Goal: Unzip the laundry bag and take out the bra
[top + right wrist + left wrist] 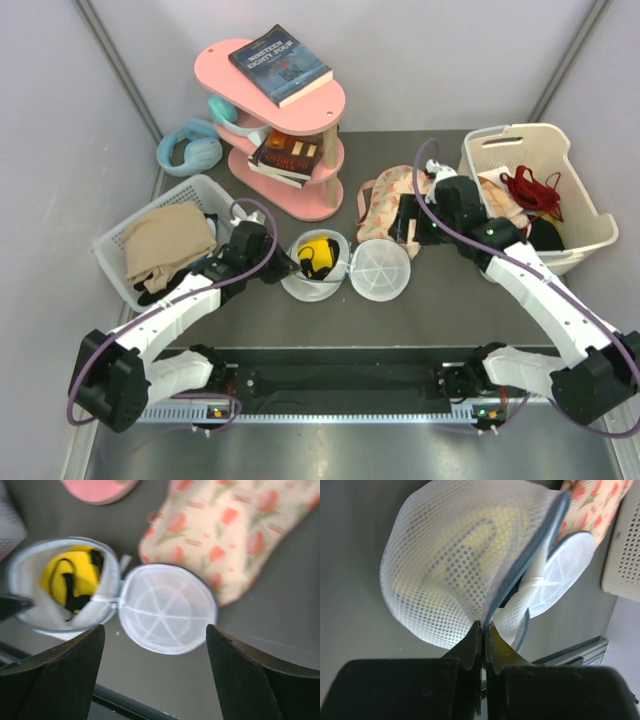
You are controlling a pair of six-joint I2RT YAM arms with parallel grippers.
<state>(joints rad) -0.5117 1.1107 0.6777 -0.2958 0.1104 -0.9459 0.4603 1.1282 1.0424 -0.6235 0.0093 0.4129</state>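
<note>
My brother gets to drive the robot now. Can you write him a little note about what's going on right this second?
Left gripper: shut, pinching the laundry bag at its zip edge.
Right gripper: open and empty, above the lid.
Done: the zip is undone and the lid lies flipped open beside the bag.
The bra is inside the bag, uncovered.
Left to do: probably reach in with the right gripper and lift the bra out.

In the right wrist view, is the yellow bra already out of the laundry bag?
No, the bra lies inside the unzipped laundry bag.
</note>
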